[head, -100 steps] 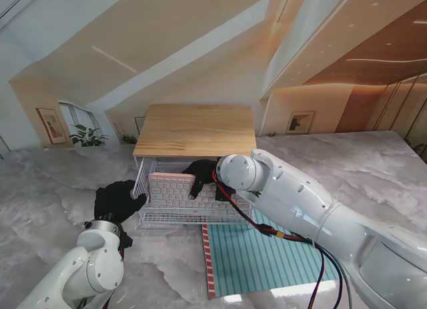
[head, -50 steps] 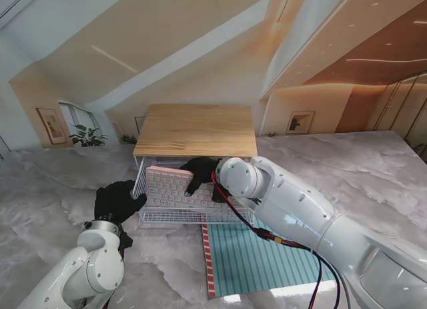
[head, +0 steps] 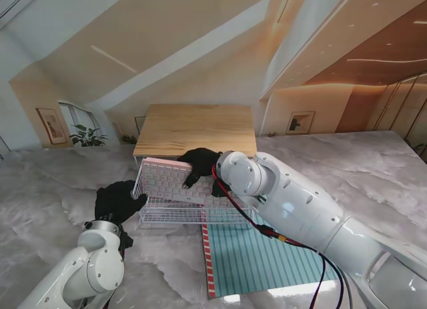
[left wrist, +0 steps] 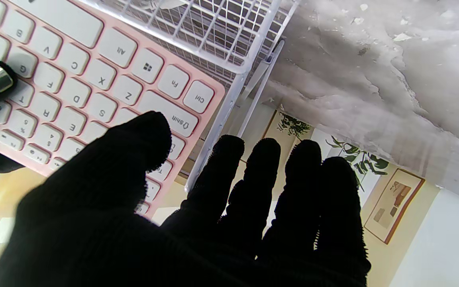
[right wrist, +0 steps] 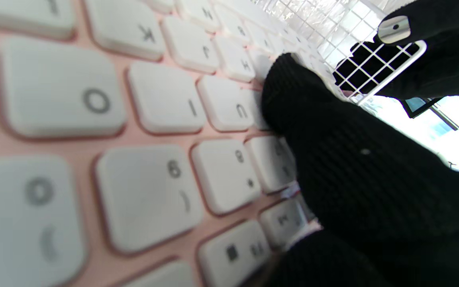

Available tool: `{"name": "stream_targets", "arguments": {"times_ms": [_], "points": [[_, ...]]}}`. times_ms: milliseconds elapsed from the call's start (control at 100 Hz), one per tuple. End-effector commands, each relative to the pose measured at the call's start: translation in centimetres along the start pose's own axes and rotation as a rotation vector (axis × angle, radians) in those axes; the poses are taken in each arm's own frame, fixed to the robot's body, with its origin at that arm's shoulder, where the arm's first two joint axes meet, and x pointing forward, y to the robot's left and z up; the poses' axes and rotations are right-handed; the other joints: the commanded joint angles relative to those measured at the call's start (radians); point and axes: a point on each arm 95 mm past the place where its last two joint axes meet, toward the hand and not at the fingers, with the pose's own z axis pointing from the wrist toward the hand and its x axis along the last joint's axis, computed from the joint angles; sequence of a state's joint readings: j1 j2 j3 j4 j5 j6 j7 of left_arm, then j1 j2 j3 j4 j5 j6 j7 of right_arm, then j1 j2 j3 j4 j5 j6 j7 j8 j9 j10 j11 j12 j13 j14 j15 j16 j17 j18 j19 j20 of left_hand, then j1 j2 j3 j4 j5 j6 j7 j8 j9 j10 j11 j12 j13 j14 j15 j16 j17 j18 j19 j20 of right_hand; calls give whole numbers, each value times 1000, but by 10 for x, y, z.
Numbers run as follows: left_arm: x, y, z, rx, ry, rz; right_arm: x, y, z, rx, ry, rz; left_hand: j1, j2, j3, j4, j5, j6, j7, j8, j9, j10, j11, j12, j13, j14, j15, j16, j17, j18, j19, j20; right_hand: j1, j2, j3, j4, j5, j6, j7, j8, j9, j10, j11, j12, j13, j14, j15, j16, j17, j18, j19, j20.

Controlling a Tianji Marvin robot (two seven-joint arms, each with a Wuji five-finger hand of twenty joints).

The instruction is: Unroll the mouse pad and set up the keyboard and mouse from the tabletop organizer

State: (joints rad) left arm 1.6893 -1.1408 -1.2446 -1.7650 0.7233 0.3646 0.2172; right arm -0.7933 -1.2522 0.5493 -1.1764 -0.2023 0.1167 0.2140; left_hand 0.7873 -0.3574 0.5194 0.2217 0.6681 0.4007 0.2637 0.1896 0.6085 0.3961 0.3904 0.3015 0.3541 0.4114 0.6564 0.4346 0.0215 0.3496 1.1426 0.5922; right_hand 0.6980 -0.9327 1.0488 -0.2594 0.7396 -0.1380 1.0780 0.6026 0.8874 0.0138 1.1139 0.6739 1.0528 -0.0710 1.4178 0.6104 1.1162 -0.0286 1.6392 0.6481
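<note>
The pink keyboard [head: 167, 179] with white keys hangs tilted above the wire basket [head: 175, 215] of the organizer, its far edge up against the wooden top [head: 195, 130]. My right hand [head: 197, 165], in a black glove, is shut on the keyboard's upper edge, one finger [right wrist: 333, 167] lying across the keys [right wrist: 150, 191]. My left hand [head: 119, 201] stays at the basket's left end with its fingers [left wrist: 253, 187] apart, holding nothing, next to the keyboard's corner [left wrist: 94, 87]. The striped teal mouse pad [head: 267, 255] lies unrolled nearer to me. No mouse shows.
The organizer stands on a marble-patterned table [head: 60, 195]. The basket's white wire rim [left wrist: 237, 59] runs just beyond my left fingertips. The pad has a red striped edge [head: 208, 259] on its left side. My right arm [head: 300, 202] crosses over the pad.
The right hand has lifted the keyboard up out of the wire basket and tipped it steeper, shifting it slightly left. The left hand has not moved.
</note>
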Motion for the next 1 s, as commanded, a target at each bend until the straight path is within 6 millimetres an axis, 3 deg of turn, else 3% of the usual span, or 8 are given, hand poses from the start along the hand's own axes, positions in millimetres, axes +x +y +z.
{"name": "stream_targets", "arguments": {"times_ms": [0, 990], "points": [[5, 2, -1, -13, 14, -15, 5, 1, -3, -7, 14, -7, 19, 12, 9, 11, -6, 19, -3, 10, -2, 15, -2, 10, 16, 39, 8, 9, -7, -9, 17, 15, 104, 28, 96, 9, 61, -62, 98, 7, 12, 18, 3, 12, 77, 48, 66, 10, 73, -149, 250, 141], [0, -8, -7, 58, 43, -34, 15, 4, -24, -210, 69, -2, -52, 45, -98, 4, -116, -41, -53, -12, -158, -48, -37, -7, -151, -1, -77, -33, -122, -42, -67, -41, 103, 27, 100, 9, 58, -45, 101, 13, 11, 24, 11, 14, 83, 50, 71, 11, 74, -146, 257, 168]]}}
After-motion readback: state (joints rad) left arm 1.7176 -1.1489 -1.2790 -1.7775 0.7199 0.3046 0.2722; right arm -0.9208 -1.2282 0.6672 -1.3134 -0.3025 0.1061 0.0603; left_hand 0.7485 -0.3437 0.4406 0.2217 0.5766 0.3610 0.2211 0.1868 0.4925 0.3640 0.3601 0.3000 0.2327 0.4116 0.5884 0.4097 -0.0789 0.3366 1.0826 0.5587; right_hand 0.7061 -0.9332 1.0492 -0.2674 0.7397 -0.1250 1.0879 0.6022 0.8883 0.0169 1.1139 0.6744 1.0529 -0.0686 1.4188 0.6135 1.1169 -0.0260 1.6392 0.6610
